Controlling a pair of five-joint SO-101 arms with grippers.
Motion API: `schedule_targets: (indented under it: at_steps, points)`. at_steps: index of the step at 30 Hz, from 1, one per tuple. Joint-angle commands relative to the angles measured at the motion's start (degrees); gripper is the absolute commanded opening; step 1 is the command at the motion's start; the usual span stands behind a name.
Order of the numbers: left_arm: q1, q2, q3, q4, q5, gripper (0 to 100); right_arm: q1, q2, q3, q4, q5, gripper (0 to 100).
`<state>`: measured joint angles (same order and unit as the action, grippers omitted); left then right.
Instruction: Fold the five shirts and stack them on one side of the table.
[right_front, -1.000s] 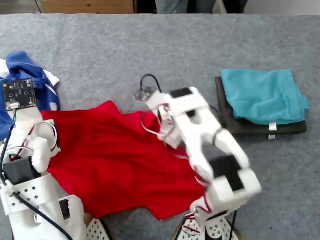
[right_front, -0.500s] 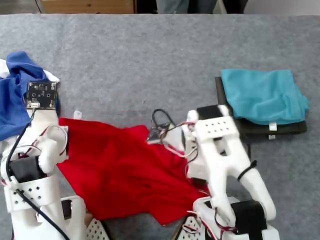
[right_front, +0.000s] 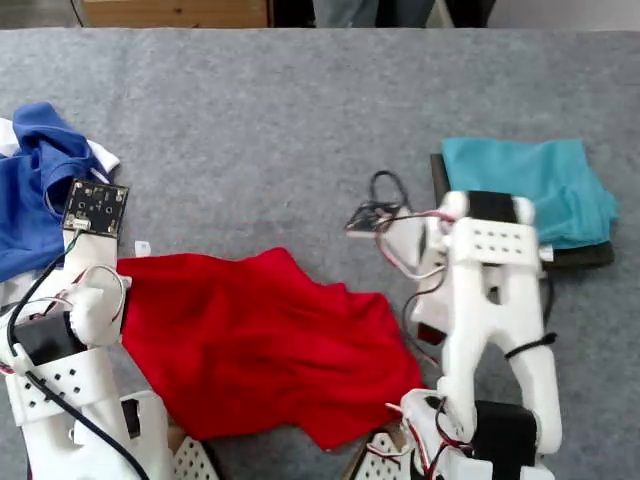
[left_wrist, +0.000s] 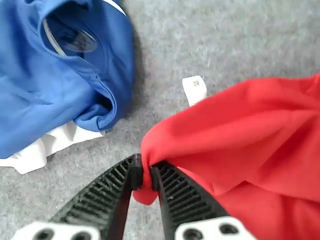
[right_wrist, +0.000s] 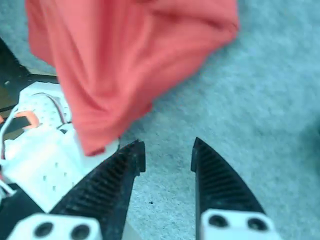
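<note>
The table (right_front: 300, 100) is grey, with a plain red shirt (right_front: 260, 340), a blue shirt (right_front: 35, 190), a white shirt (left_wrist: 30, 155), a teal shirt (right_front: 530, 185) and a black shirt (right_front: 585, 254).

White tag (left_wrist: 194, 86), on the table beside the red shirt (left_wrist: 250, 135): two small dark marks; we cannot read them with certainty.
Neck print, inside the blue shirt (left_wrist: 45, 90): blurred; we read nothing.
Edge tags (right_front: 545, 254), on the dark folded shirt (right_front: 500, 255): too small to read.

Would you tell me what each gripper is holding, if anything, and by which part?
The left gripper pinches the red shirt by a bunched edge; the right gripper is open and empty.
</note>
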<state>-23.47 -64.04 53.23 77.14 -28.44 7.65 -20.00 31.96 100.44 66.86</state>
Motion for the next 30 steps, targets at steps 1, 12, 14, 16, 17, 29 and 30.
schedule_targets:
  at_steps: [1,12,14,16,17,29,30]
  points:
    - [-0.1,-0.3,-0.3,0.8,-1.1,3,0.1,-1.2,-6.7,0.7,-3.3,16.5]
    - [2.9,-0.4,-0.5,0.8,-0.6,3,-29.2,2.1,-13.4,-15.5,-44.6,12.6]
    - [2.9,-0.4,-0.4,0.8,-0.6,3,-30.8,6.6,-11.8,-19.3,-49.1,10.9]
    - [2.9,-0.4,-0.4,0.9,-0.6,3,-32.3,11.8,-10.9,-21.3,-52.7,10.0]
    - [2.9,-0.4,-0.4,0.9,-0.6,3,-32.6,14.8,-10.9,-21.8,-54.2,9.7]
    - [2.9,-0.4,-0.3,0.8,-0.6,3,-29.4,34.1,-12.2,-28.2,-57.7,16.2]
    - [2.9,-0.4,-0.3,0.8,-0.6,3,-29.4,35.0,-12.2,-28.2,-57.7,16.2]
